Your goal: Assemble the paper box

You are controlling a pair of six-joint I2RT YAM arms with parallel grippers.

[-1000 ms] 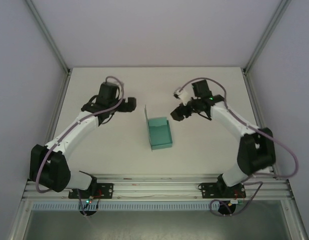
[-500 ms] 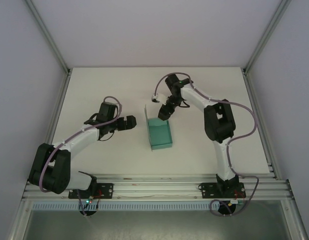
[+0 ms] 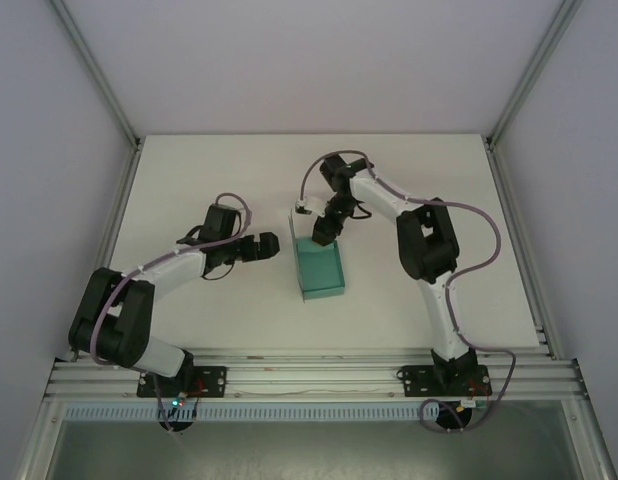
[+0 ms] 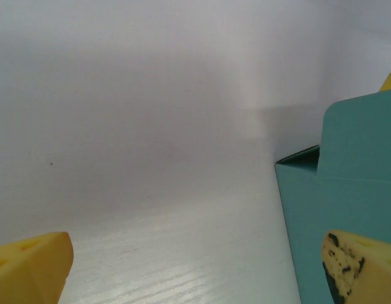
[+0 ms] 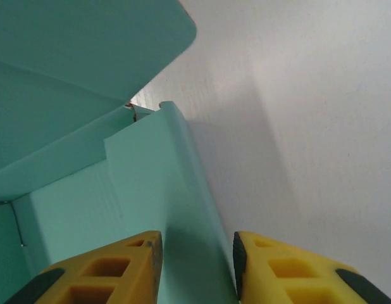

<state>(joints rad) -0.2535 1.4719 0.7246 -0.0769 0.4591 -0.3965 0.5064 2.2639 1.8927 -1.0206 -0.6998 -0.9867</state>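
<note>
The paper box (image 3: 321, 268) is a teal-green shallow open box at the table's middle, with one tall flap (image 3: 292, 228) standing up along its left side. My right gripper (image 3: 324, 234) is at the box's far end. In the right wrist view its yellow fingers (image 5: 126, 269) straddle the far wall (image 5: 183, 209), one inside and one outside, with a narrow gap around the card, so the right gripper (image 5: 197, 272) is open. My left gripper (image 3: 268, 248) is wide open just left of the box. In the left wrist view the box (image 4: 347, 202) stands beside the right fingertip (image 4: 360, 269).
The white table (image 3: 189, 180) lies bare around the box on all sides. Metal frame posts (image 3: 109, 100) rise at the back corners, and the rail with both arm bases (image 3: 319, 375) runs along the near edge.
My right arm has swung left from beside the box to its far end, and its jaws have narrowed around the wall. My left gripper has moved nearer to the box's left side.
</note>
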